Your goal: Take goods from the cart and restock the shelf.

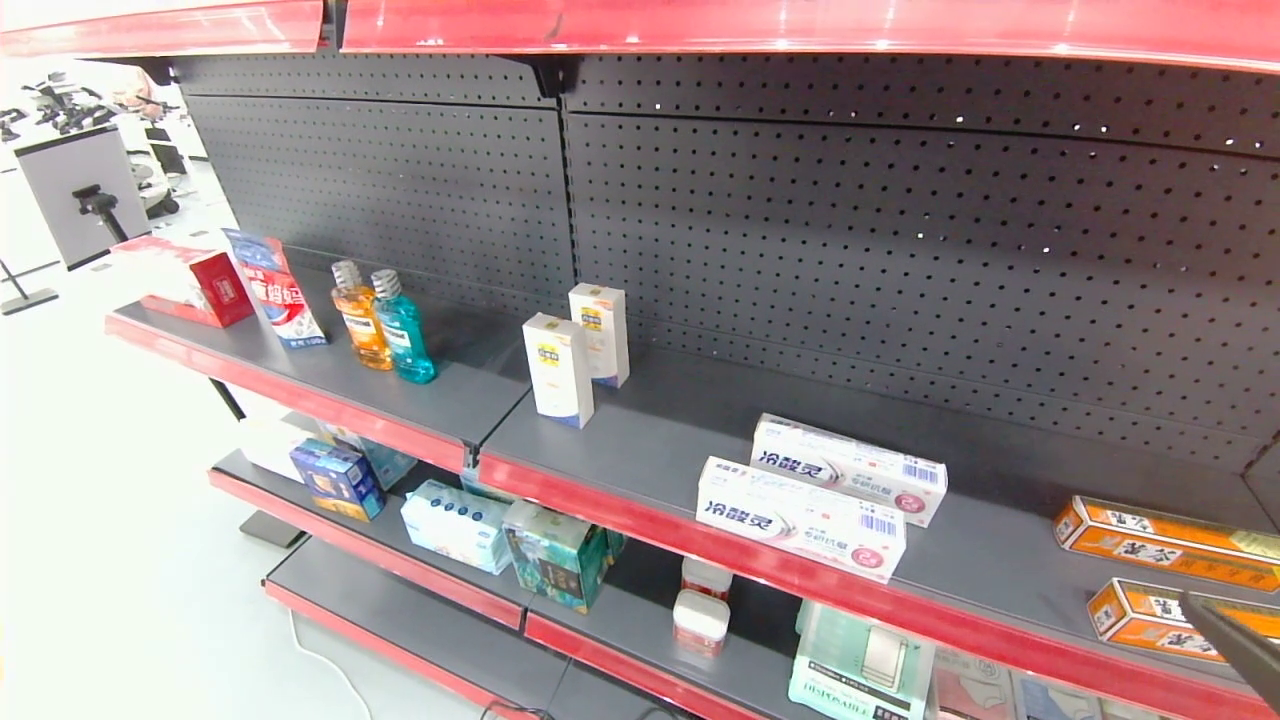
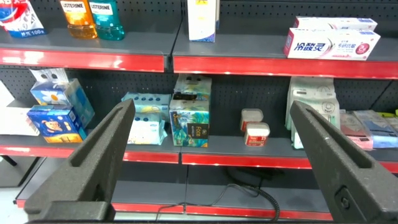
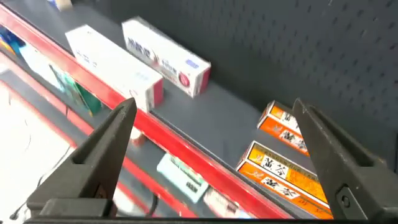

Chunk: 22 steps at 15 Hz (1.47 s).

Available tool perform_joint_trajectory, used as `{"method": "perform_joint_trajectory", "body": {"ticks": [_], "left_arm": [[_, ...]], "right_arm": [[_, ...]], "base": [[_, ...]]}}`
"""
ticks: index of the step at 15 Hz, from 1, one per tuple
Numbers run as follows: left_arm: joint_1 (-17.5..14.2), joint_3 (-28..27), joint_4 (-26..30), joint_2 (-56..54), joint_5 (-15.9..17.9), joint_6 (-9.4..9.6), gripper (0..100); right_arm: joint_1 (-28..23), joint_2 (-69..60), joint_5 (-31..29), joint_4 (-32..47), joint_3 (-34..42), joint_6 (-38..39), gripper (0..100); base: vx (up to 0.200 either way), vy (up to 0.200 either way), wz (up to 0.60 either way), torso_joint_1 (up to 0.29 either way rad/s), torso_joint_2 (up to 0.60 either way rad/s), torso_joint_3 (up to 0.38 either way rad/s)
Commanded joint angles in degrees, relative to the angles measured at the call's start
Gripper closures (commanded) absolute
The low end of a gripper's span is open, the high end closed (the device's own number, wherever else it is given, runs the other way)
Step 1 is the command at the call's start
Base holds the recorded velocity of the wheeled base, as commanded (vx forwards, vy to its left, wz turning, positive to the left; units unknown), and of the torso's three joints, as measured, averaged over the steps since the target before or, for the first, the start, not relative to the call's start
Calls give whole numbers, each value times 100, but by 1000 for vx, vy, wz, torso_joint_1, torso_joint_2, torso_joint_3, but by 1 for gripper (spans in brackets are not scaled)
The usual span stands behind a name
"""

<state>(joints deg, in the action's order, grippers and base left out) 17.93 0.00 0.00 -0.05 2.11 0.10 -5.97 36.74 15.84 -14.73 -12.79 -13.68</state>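
Left gripper [image 2: 211,106]: fingers spread wide, nothing between them. It faces the front of the shelf [image 1: 640,440], level with the lower tier, where a green box [image 2: 191,115] and two small red-and-white jars [image 2: 254,129] stand.

Right gripper [image 3: 214,102]: fingers likewise wide apart and empty. It hangs in front of the middle tier, before the bare board between the white toothpaste boxes [image 3: 134,59] and the orange toothpaste boxes [image 3: 283,149]. In the head view one dark finger [image 1: 1230,630] shows at the lower right, overlapping the nearer orange box.

Stock on the middle tier, from the robot's left to its right:
- a red box [image 1: 195,285] at the far end, with a blue-and-red pouch [image 1: 275,290] leaning just beside it;
- an orange mouthwash bottle [image 1: 360,320] and a teal mouthwash bottle [image 1: 403,328], upright and touching;
- two white cartons [image 1: 557,370], upright, one behind the other;
- the two white toothpaste boxes, lying flat and parallel, the nearer one at the red front edge;
- the two orange toothpaste boxes, lying flat, one behind the other.

Lower tier: a blue box [image 1: 338,478], a pale blue pack [image 1: 458,522], the green box and the jars.
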Motion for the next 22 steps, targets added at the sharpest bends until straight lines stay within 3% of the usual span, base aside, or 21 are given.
{"method": "perform_joint_trajectory", "body": {"ticks": [1,6,10,12,14,17,18,22], "left_arm": [[0,0,0,5,0,-1,0],[0,0,0,5,0,8,0],[0,0,0,5,9,17,0],[0,0,-9,5,9,25,0],[0,0,-9,5,18,69,0],[-9,0,-9,5,-70,61,0],[-18,0,0,5,-255,61,0],[-27,0,-9,5,-325,34,0]], "right_arm": [[26,-545,7,14,92,5,0],[202,-1758,51,295,989,14,0],[184,-3138,-327,1736,1024,436,0],[184,-3147,-1162,1525,1112,761,0],[184,-3147,-1487,1350,1182,955,0],[175,-3147,-1768,1323,1226,1394,0],[184,-3147,-1900,1411,1279,1631,0],[263,-3147,-1592,1455,1270,1245,0]], "base": [[0,0,0,0,0,0],[0,0,0,0,0,0],[0,0,0,0,0,0],[0,0,0,0,0,0],[0,0,0,0,0,0],[0,0,0,0,0,0],[0,0,0,0,0,0],[0,0,0,0,0,0]]}}
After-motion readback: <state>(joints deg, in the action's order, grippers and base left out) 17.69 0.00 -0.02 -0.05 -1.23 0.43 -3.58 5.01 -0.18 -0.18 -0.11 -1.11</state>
